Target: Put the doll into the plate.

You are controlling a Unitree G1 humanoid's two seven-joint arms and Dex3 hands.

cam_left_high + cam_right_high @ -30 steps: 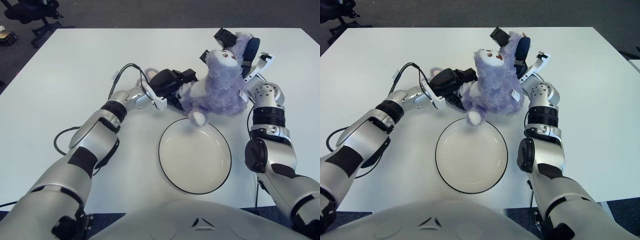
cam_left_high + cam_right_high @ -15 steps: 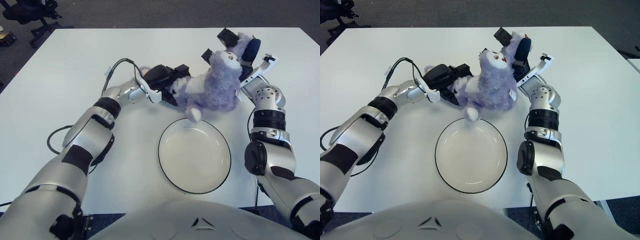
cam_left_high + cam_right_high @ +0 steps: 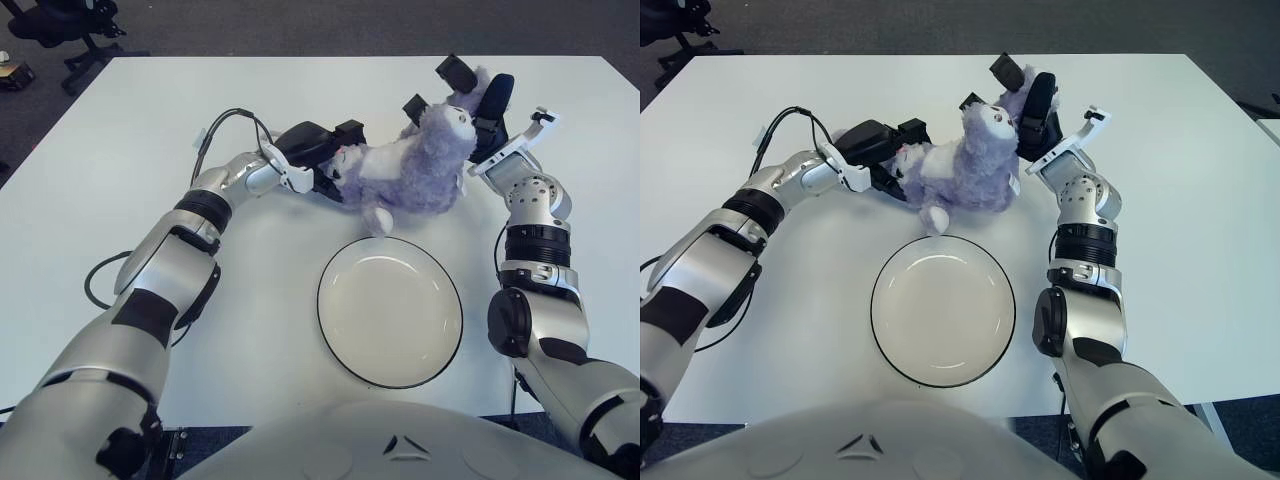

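**Doll held in both hands, plate not yet filled**

Left eye view: the doll (image 3: 410, 170), a purple plush, is stretched between the two hands above the far side of the white table (image 3: 120, 130). The left hand (image 3: 318, 158) has its dark fingers closed on the doll's head end. The right hand (image 3: 470, 95) grips the leg end, with dark fingers showing on either side of a leg. The doll lies tilted, face by the left hand, one pale-tipped arm hanging down toward the plate (image 3: 390, 310). That arm shows just beyond the plate's far rim; whether it touches the rim or the table cannot be told. The plate holds nothing.

Right eye view: the same arrangement reads a little more clearly. The left hand (image 3: 883, 152) is clenched on the doll's (image 3: 965, 165) head, and the right hand (image 3: 1025, 95) is closed around the hind part. The doll's body sits wholly on the far side of the plate (image 3: 943, 310), near it but not over its bowl. A black cable loops beside the left forearm.

Progress, as a judgement: the pick-up looks done, since both hands have the doll. What is left is the transfer itself: bringing it toward the robot until it is over the plate, lowering it in, and letting go with both hands.
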